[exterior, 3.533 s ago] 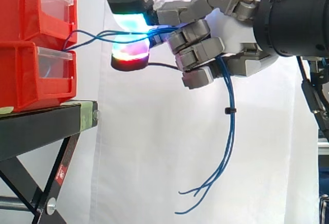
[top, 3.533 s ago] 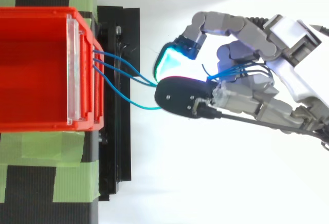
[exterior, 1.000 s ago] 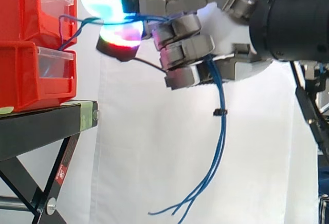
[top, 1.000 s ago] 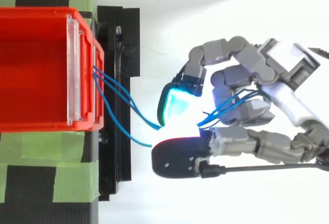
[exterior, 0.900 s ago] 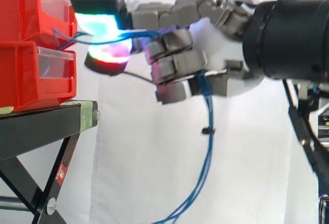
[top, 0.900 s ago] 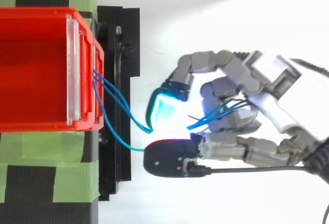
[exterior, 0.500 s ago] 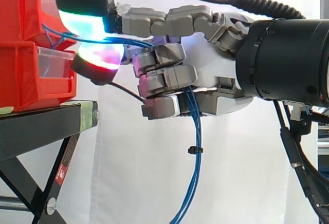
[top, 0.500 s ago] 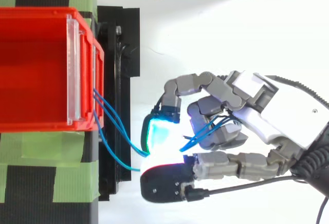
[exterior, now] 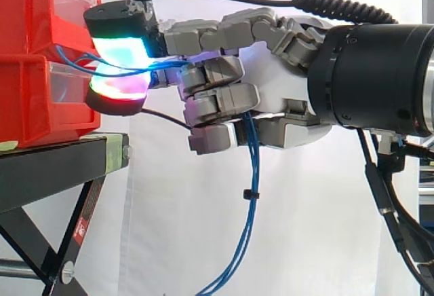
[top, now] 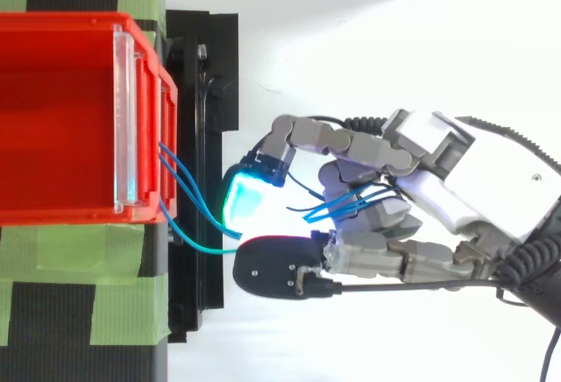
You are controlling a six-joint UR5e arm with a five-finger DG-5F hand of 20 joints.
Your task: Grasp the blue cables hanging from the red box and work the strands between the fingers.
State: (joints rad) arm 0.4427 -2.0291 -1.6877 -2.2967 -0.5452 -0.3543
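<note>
Thin blue cables (exterior: 252, 174) come out of the red box (exterior: 41, 58) and run right into my hand (exterior: 271, 85). Two glowing fingertips (exterior: 119, 65) pinch the strands close to the box front, one pad cyan-green above, one red-magenta below. The other fingers are curled over the strands, which pass behind them and hang down below the palm, held by a small black tie (exterior: 249, 194). From above, the cables (top: 188, 198) leave the box's front edge (top: 131, 119) and bend toward my hand (top: 421, 189); their far ends are hidden under the fingers.
Two red bins are stacked on a black stand (exterior: 61, 167) with green tape (top: 79, 307) on its top. A white curtain (exterior: 203, 242) hangs behind. Open room lies below and to the right of the stand.
My hand has shifted left toward the box and lower in the top view, still holding the strands. The slack between box and fingertips has shortened, and the hanging bundle swung left.
</note>
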